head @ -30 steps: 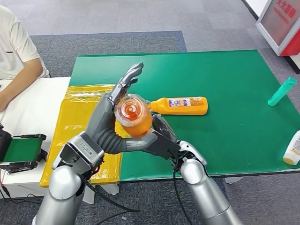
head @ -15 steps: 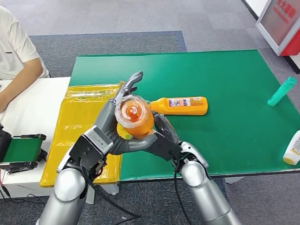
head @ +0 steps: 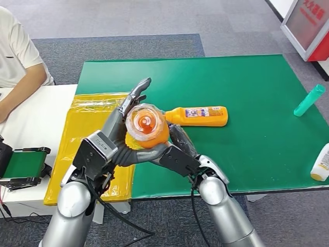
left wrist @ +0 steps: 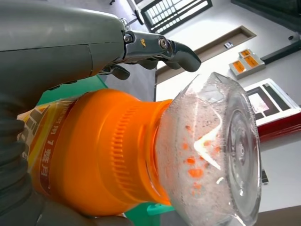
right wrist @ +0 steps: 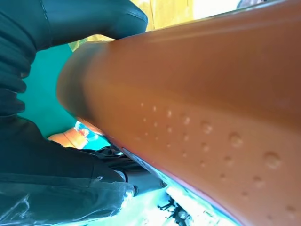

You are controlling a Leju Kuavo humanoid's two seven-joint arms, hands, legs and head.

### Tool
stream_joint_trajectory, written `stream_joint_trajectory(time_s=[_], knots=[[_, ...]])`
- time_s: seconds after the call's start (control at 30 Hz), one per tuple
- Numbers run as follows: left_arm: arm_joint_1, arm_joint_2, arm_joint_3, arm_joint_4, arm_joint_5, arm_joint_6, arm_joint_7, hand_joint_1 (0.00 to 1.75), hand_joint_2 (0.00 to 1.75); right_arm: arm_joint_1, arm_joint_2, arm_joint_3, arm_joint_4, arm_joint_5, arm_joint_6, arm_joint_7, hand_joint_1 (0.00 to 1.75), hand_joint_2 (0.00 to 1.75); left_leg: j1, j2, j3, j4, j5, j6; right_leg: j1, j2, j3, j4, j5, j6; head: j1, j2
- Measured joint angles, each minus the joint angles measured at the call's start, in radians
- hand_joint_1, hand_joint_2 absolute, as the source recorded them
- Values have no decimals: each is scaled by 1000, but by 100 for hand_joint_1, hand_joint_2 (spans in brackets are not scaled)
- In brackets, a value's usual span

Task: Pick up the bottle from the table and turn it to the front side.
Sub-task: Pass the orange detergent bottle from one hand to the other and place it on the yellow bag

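Note:
An orange bottle (head: pixel 147 126) with a clear cap is held up above the near edge of the green mat (head: pixel 252 77), its cap toward my head camera. My right hand (head: pixel 180 154) grips its body from below and from the right. My left hand (head: pixel 116 134) lies against its left side, thumb under it and fingers (head: pixel 135 92) stretched straight past the cap. In the left wrist view the bottle (left wrist: pixel 106 146) lies along the palm, with a gap between it and the fingers (left wrist: pixel 156 47). In the right wrist view the bottle body (right wrist: pixel 213 103) sits between dark fingers (right wrist: pixel 53 165).
A second orange bottle (head: pixel 198 116) lies on the mat just behind the held one. A teal bottle (head: pixel 309 100) and a white bottle (head: pixel 321 163) are at the right edge. A yellow plastic sheet (head: pixel 85 134) covers the mat's left end. A person (head: pixel 19 51) sits at the white table (head: pixel 35 118).
My left forearm has swung inward and its wrist has turned. Its fingers have dropped closer to the cap. The bottle and my right hand have hardly moved.

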Motion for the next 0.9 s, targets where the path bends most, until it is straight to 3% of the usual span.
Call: stream_joint_trajectory(time_s=[0.9], knots=[[25, 1, 23, 32, 102, -45, 43, 0, 175, 14, -8, -6, -32, 2, 0, 0, 175, 175, 0, 0, 0, 0, 0, 0, 0, 0, 0, 0, 0, 0, 0, 0]])
